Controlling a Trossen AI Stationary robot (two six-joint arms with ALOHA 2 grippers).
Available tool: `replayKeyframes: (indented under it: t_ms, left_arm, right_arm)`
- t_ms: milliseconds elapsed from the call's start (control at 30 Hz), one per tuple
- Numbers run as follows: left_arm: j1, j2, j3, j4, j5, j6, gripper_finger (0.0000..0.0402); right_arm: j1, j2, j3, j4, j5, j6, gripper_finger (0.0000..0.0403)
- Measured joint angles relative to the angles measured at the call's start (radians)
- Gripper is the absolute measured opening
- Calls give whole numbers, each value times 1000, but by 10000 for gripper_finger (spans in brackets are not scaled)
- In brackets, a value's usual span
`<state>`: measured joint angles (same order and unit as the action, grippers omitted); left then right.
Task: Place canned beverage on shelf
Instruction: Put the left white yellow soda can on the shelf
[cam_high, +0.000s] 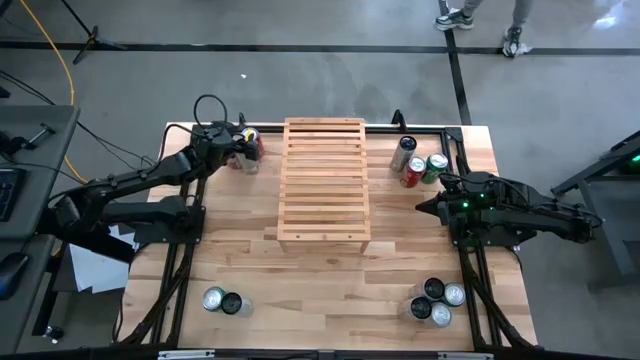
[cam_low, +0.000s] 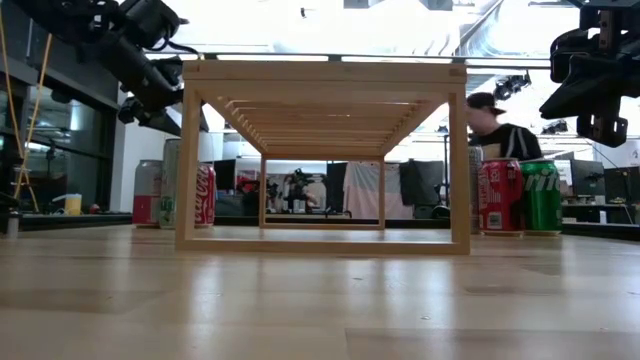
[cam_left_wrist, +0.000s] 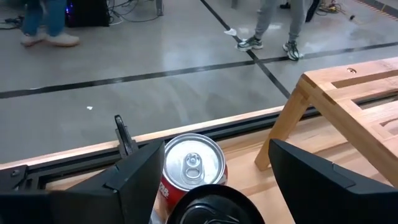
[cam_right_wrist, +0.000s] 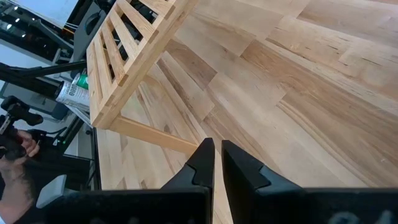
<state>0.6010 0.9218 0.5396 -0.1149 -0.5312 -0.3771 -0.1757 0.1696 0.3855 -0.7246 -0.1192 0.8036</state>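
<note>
The left tool (cam_high: 243, 148) reaches to the shelf's (cam_high: 323, 180) upper left, fingers spread around a red can (cam_left_wrist: 189, 171). The right tool (cam_high: 424, 205), at right of the shelf, hangs pinched closed, empty.

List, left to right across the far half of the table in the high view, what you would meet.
Left gripper over a red can → wooden shelf → silver can → red can → green can.

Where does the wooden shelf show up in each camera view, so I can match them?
High view: the shelf stands at table centre.
Low view: it fills the middle, seen end-on.
Left wrist view: one corner and leg show, beside a red can.
Right wrist view: slats and a bottom rail.
Shared landmark: the shelf's slats.
</note>
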Motion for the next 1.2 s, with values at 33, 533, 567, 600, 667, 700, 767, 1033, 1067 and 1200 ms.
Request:
replayKeyframes:
  t_ms: [33,533,567,600,667,700,767,1033,1067,1200]
  left_arm:
    - [0,0,0,-2,1,13,280]
    - [0,0,0,8,47,126,312]
    - [0,0,0,7,47,128,321]
    - [0,0,0,7,47,131,331]
    - [0,0,0,6,51,145,350]
    - [0,0,0,5,57,145,359]
    - [0,0,0,5,75,145,372]
    - [0,0,0,-82,52,146,378]
    - [0,1,0,-90,36,130,378]
    - [1,3,0,-98,23,92,378]
  right_arm:
    - [0,0,0,0,0,0,16]
    - [0,0,0,0,0,0,16]
    - [0,0,0,0,0,0,16]
    - [0,0,0,0,0,0,16]
    - [0,0,0,0,0,0,16]
    - [0,0,0,0,0,0,16]
    - [0,0,0,0,0,0,16]
    - [0,0,0,0,0,0,16]
    - [0,0,0,0,0,0,16]
    - [0,0,0,0,0,0,16]
